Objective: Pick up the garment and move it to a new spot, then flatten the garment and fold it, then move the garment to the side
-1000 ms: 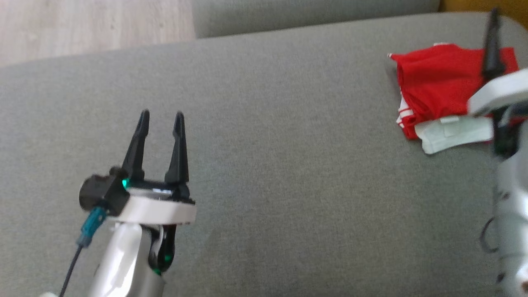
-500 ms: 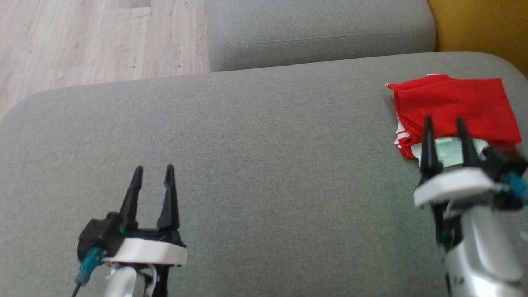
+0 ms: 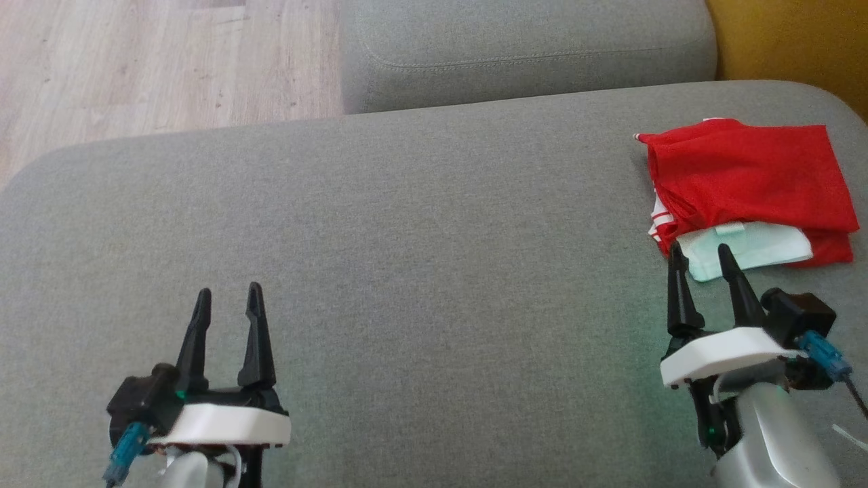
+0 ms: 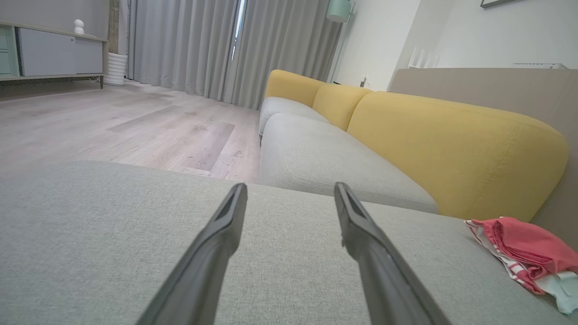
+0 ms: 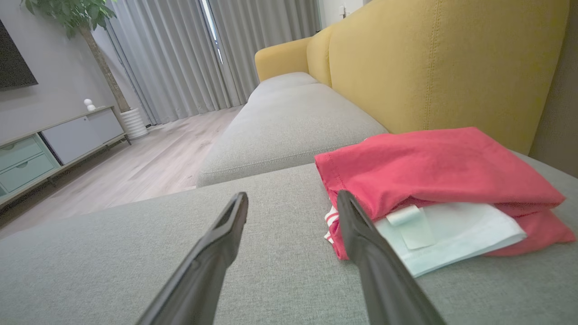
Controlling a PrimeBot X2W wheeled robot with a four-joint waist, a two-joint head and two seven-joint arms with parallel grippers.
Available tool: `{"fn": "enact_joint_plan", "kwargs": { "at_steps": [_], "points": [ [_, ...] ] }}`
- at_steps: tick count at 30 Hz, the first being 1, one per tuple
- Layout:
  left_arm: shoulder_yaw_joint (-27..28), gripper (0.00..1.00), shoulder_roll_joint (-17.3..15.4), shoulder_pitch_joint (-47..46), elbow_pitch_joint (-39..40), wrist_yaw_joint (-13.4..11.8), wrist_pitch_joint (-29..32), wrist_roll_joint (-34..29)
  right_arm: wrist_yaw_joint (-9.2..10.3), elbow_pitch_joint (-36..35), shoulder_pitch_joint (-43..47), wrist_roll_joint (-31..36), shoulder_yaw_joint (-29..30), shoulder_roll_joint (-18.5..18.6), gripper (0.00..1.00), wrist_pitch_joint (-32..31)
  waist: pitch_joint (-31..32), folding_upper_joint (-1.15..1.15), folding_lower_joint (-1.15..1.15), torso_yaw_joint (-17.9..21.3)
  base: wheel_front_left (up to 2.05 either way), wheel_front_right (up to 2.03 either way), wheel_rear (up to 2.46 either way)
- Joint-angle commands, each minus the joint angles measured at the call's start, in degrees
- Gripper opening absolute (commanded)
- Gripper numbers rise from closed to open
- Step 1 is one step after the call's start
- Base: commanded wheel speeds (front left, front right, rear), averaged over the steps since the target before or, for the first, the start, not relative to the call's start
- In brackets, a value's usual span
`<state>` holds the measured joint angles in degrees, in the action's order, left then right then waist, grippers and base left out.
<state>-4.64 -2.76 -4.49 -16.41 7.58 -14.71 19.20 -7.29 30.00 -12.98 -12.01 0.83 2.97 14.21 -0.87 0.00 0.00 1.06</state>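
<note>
A: What's closest?
B: The left gripper (image 3: 228, 289), over the front edge of the seat (image 3: 434, 271), fingers spread, holding nothing.
A: And the right gripper (image 3: 698, 247)?
B: Fingers spread too, empty, tips near the garment (image 3: 746, 176).
A: Where's the garment?
B: Folded, red and white, at the seat's far right corner, by the yellow back (image 3: 786, 41).

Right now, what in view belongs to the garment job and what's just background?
Job:
folded red garment
left gripper, open
right gripper, open
grey seat cushion under it

Background:
yellow backrest
wood floor
curtains
sideboard
potted plant
</note>
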Motion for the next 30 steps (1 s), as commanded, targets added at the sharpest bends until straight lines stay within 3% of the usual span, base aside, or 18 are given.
{"fn": "enact_joint_plan", "kwargs": {
  "at_steps": [1, 19, 20, 30],
  "points": [
    [2.2, 1.00, -0.1, -1.7, 2.0, -0.1, -0.3, 0.2, -0.20, -2.2, -1.5, 0.2, -1.2, -0.1, 1.00, 0.8, 0.0, 0.00, 0.00, 0.0, 0.00, 0.00, 0.00],
    [2.8, 1.00, -0.1, -1.3, 4.2, -0.2, -0.3, 1.3, -0.20, -3.5, -1.3, 0.2, -1.9, -0.1, 1.00, 0.8, 0.3, 0.00, 0.00, 0.5, 0.00, 0.00, 0.00],
    [0.9, 0.00, 0.0, 0.2, 2.4, -0.1, 0.0, 1.0, 0.00, -1.5, 0.0, 0.1, -0.4, 0.0, 0.00, 0.0, 0.3, 0.00, 0.00, 0.5, 0.00, 0.00, 0.00],
    [1.4, 0.00, 0.0, 0.5, 0.2, 0.0, 1.3, 5.2, -0.01, 0.0, 1.0, -4.4, 0.3, -0.2, 0.00, -1.6, 0.3, 0.00, 0.00, 0.4, 0.00, 0.00, 0.00]
  ]
}}
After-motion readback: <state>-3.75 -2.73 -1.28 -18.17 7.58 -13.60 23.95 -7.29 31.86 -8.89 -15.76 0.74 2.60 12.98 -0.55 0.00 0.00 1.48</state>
